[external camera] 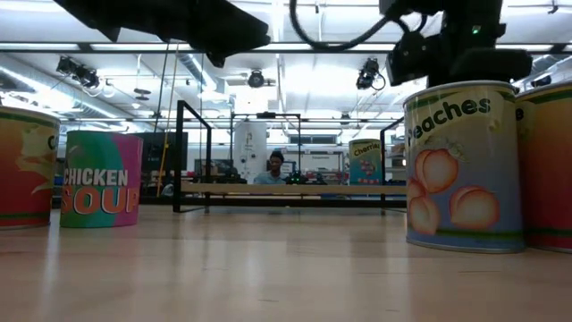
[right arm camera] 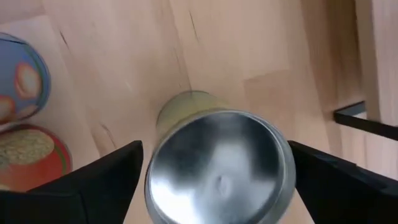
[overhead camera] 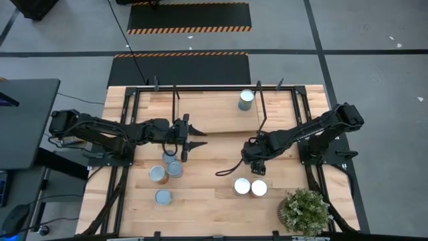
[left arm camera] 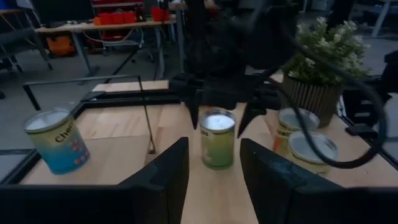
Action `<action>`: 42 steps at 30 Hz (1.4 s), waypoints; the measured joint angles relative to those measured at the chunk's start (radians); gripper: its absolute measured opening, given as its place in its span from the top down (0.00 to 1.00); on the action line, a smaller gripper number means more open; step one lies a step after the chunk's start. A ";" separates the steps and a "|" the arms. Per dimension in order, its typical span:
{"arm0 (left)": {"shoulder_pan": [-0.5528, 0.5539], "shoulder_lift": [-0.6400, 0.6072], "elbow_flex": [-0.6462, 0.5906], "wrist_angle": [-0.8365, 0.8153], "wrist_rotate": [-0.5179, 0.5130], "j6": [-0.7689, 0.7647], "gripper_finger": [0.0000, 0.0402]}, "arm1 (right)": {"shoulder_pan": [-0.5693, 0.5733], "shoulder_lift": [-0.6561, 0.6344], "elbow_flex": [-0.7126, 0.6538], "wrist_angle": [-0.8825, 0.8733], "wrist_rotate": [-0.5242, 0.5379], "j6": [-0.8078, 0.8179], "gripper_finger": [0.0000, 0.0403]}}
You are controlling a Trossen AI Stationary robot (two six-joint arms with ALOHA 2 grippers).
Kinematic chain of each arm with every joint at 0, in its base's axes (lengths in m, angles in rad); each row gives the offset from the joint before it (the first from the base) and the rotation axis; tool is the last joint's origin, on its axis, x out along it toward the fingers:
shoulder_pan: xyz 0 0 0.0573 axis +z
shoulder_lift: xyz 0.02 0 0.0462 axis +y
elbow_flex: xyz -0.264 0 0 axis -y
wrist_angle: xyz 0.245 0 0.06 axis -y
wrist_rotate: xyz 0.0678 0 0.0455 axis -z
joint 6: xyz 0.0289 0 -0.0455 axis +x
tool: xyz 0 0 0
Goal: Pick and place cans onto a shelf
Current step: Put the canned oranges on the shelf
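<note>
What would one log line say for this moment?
right gripper: open, straddling green can | left gripper: partly open, waiting | shelf: one can

Most of the shelf board is bare, only one can sits toward its far right end, so there's loads of landing room to the left of it. The shelf's black rod frame has uprights along the front edge that a gripper would have to pass between. Middle of the table between the two arms is open wood. Front left is cluttered with a cluster of cans; front right has two cans side by side and the potted plant in the corner.
</note>
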 joint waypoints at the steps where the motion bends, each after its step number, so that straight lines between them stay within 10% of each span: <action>1: -0.005 0.000 0.000 -0.001 0.000 0.001 0.63 | -0.004 0.005 0.000 -0.005 -0.009 -0.005 0.04; 11: -0.014 0.000 0.000 -0.045 0.001 -0.017 0.63 | -0.037 0.031 0.007 -0.013 -0.035 -0.095 0.20; 28: -0.036 0.001 0.000 -0.022 0.001 -0.012 0.63 | -0.224 0.022 0.355 -0.104 0.069 -0.270 0.19; 42: -0.034 0.001 0.000 -0.068 -0.023 -0.011 0.63 | -0.462 0.326 0.675 -0.321 0.032 -0.345 0.19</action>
